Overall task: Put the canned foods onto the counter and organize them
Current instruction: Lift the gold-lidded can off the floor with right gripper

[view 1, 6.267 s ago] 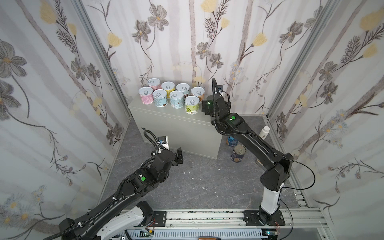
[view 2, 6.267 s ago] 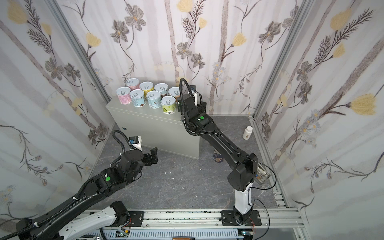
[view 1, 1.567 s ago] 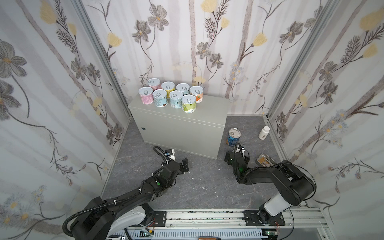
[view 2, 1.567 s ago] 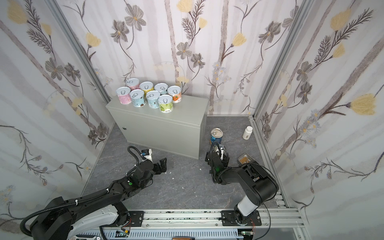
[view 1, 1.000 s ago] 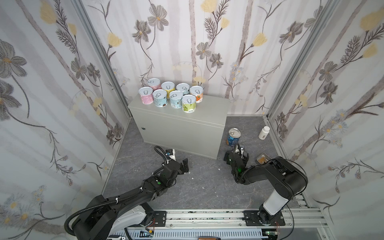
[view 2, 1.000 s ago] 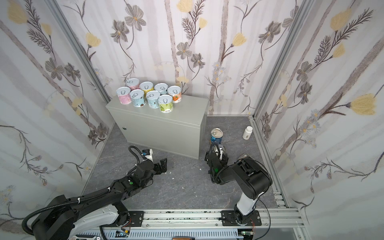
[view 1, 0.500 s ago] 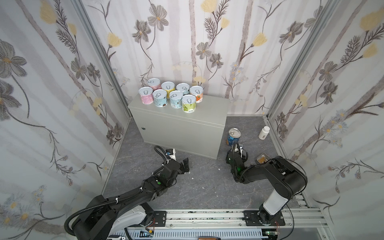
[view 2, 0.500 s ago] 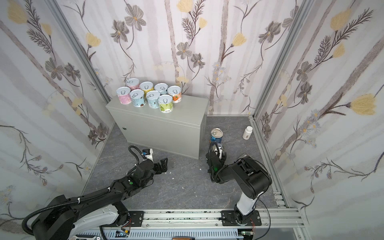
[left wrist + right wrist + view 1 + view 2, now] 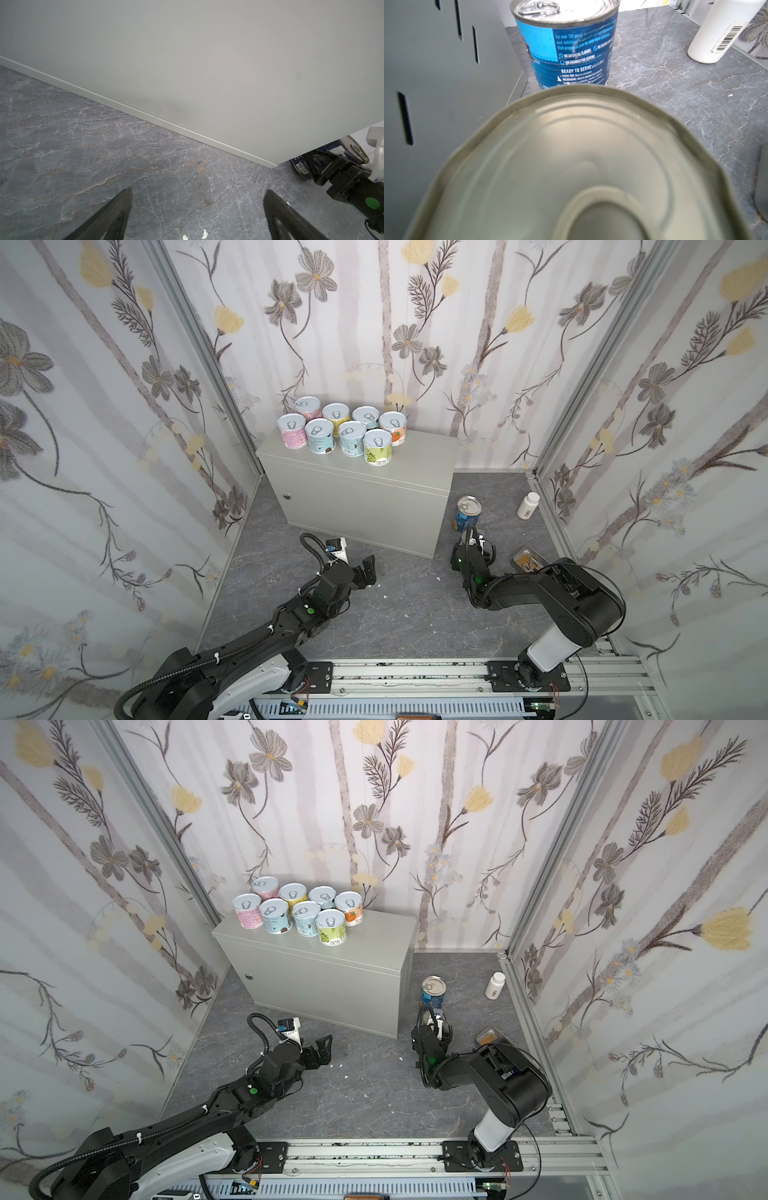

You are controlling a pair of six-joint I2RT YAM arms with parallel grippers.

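Upright navy can (image 9: 591, 162), ringed dull-metal end, near cylindrical blue can (image 9: 571, 52).

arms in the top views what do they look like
The left arm and right arm are matte black with white base links. Each carries a green dot near the wrist, looping black cables and a white camera mount. Fingers are black.

The counter (image 9: 361, 497) — matt painted metal; blue can (image 9: 571, 52) — shiny metal lid, glossy label; floor (image 9: 104, 155) smooth, marbled.

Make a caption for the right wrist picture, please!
Metal end of the held can up close; blue can and bottle behind.
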